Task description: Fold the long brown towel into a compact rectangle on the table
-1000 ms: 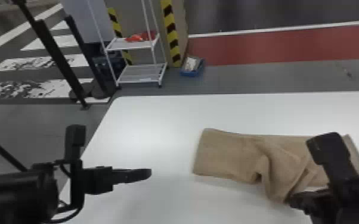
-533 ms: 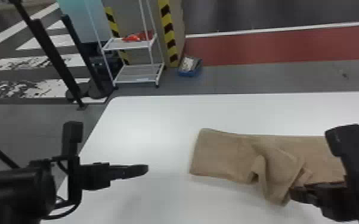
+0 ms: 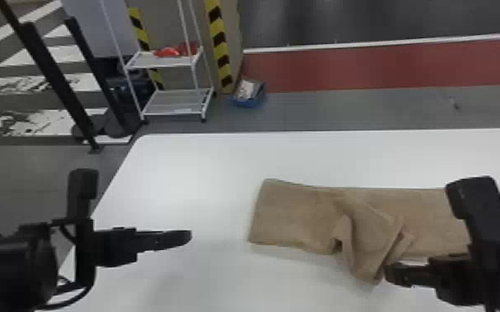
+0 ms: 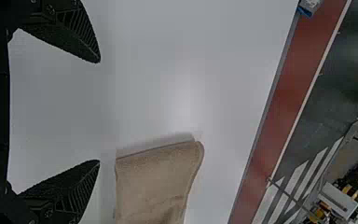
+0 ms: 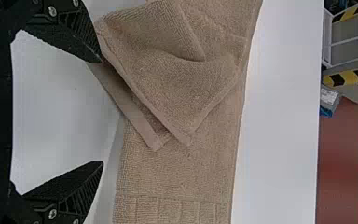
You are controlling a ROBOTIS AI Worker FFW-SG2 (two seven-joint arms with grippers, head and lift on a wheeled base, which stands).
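Observation:
The brown towel (image 3: 290, 218) lies lengthwise on the white table, its middle bunched into a raised fold with a loose corner toward the front edge. My right gripper (image 3: 398, 276) is beside that corner; in the right wrist view my right gripper (image 5: 103, 112) stands open, one finger against or just over the edge of the towel (image 5: 182, 172). Left of the towel, apart from it, is my left gripper (image 3: 185, 238). My left gripper (image 4: 100, 111) is open with nothing between its fingers, and the towel's left end (image 4: 156, 182) lies past them in the left wrist view.
The white table (image 3: 187, 174) reaches to a far edge behind the towel. Beyond it on the floor stand a white shelf rack (image 3: 174, 103), a blue bin (image 3: 249, 94) and black posts (image 3: 54, 79).
My right gripper has shifted to the right from where it was a second ago, and the towel's right part shows more. The left arm has barely moved.

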